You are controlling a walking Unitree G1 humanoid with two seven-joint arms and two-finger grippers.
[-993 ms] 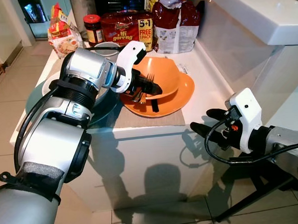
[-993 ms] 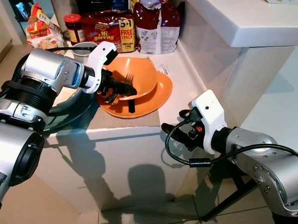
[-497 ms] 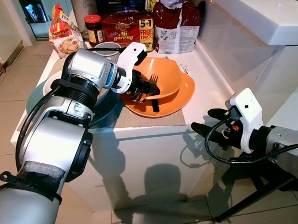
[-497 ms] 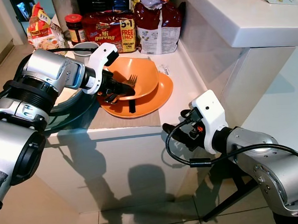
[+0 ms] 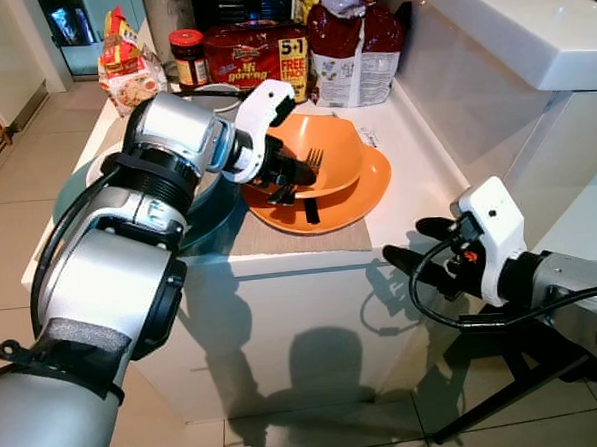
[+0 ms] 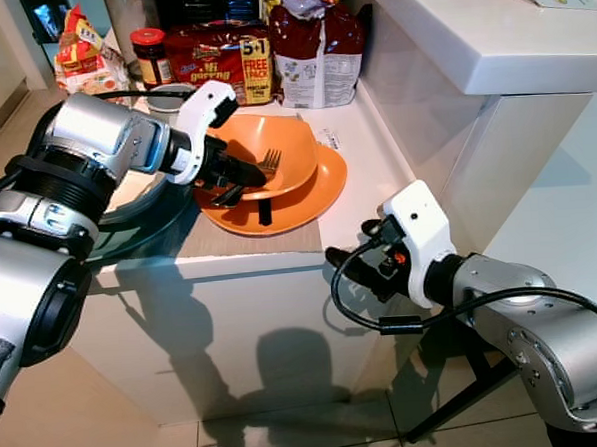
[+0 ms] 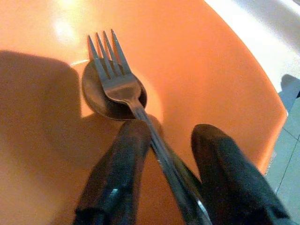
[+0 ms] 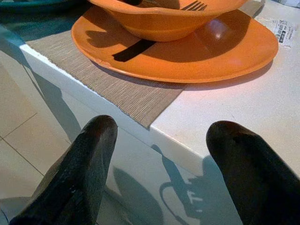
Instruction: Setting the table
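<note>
An orange bowl [image 5: 343, 146] sits on an orange plate [image 5: 373, 186] on a woven placemat [image 5: 299, 239] near the counter's front edge. My left gripper [image 5: 294, 174] reaches into the bowl from the left, open around a metal fork [image 7: 115, 77] and spoon [image 7: 96, 99] stacked together. In the left wrist view the handles run between the two black fingers [image 7: 117, 168], and the fork tines [image 5: 314, 162] stick up over the bowl. My right gripper [image 5: 408, 240] hangs open just off the counter's front edge, to the right of the plate [image 8: 197, 56], holding nothing.
A teal plate [image 5: 69, 195] with a white bowl lies left of the placemat. At the back stand a jar [image 5: 187, 54], noodle packs [image 5: 254, 51], a red bag [image 5: 354, 45] and a snack bag [image 5: 125, 64]. A higher white counter [image 5: 528, 21] rises on the right.
My left gripper has stayed in place inside the bowl. The right arm has stayed where it was.
</note>
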